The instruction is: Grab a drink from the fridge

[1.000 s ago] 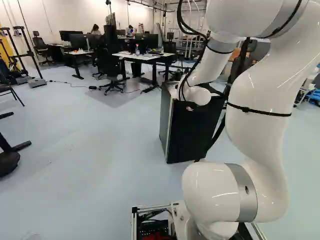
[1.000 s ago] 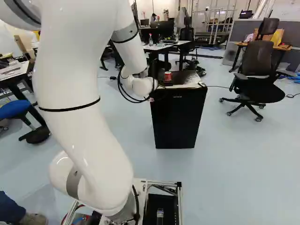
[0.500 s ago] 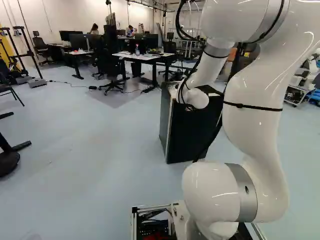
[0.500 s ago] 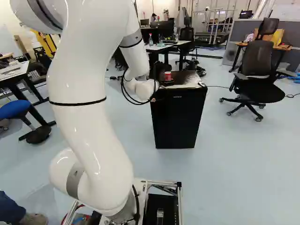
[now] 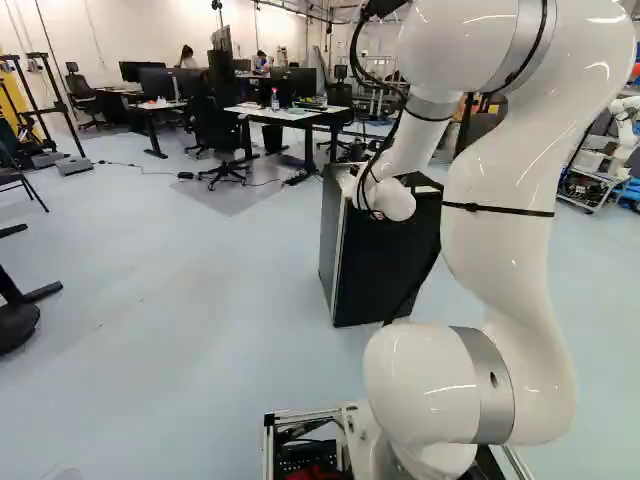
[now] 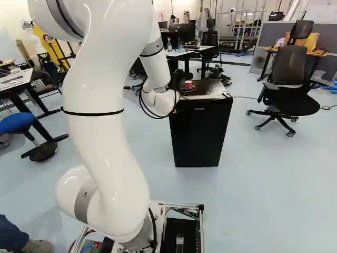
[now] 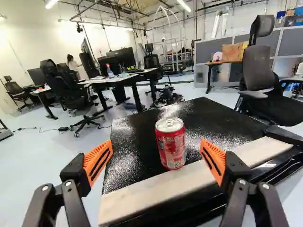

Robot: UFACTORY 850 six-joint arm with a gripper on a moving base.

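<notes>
We see the red can upright on top of the black fridge, near its pale front strip. Our orange-padded fingers are spread wide, apart from it, with a white-topped desk beyond the fridge

Red can: Pale lettering and a light square block of print mark its side, too small to read with certainty.
Black fridge: A short line of pale lettering sits high on its front, illegible in the right base view.
Gray arm band: A small dark mark shows, its meaning unclear.
</notes>
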